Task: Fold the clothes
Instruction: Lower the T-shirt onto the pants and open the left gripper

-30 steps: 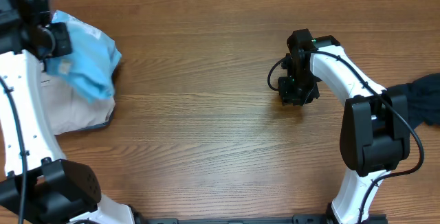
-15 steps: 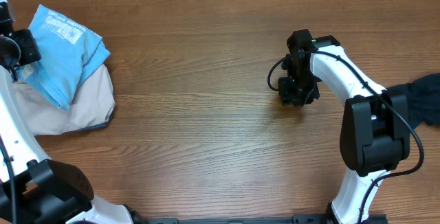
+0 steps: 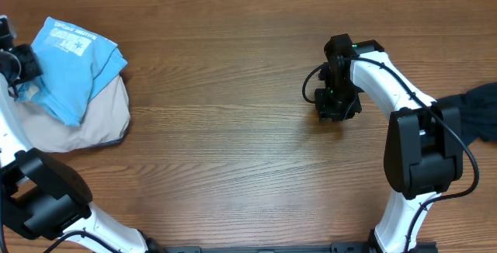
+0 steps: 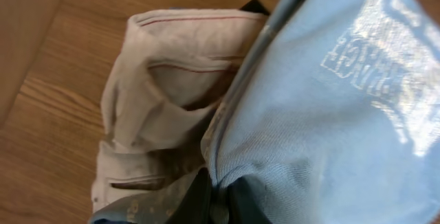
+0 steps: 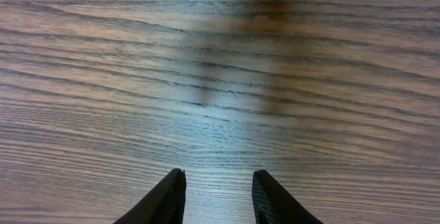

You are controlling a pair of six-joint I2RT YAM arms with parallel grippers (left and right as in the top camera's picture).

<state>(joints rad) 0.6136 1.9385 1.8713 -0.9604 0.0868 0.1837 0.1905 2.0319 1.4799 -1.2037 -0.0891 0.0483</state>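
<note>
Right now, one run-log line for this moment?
left claw: shut on blue shirt atop beige garment | right claw: open above table | dark garment: right edge

Overhead reference: 12 o'clock is the far edge of the table [image 3: 217, 129].

1. The printed shirt [image 3: 74, 55] lies at 10 o'clock from the table centre, near the far-left corner.
2. The shirt rests on the lower garment [image 3: 85, 125]. This garment extends out from under the shirt toward 5 o'clock.
3. The left gripper [image 3: 19, 63] is at 9 o'clock of the shirt, touching its edge.
4. The right gripper [image 3: 335, 113] is at 3 o'clock from the table centre, over bare table and well apart from the pile.
5. The third garment [image 3: 477, 109] lies at 3 o'clock of the right gripper, at the right table edge.
</note>
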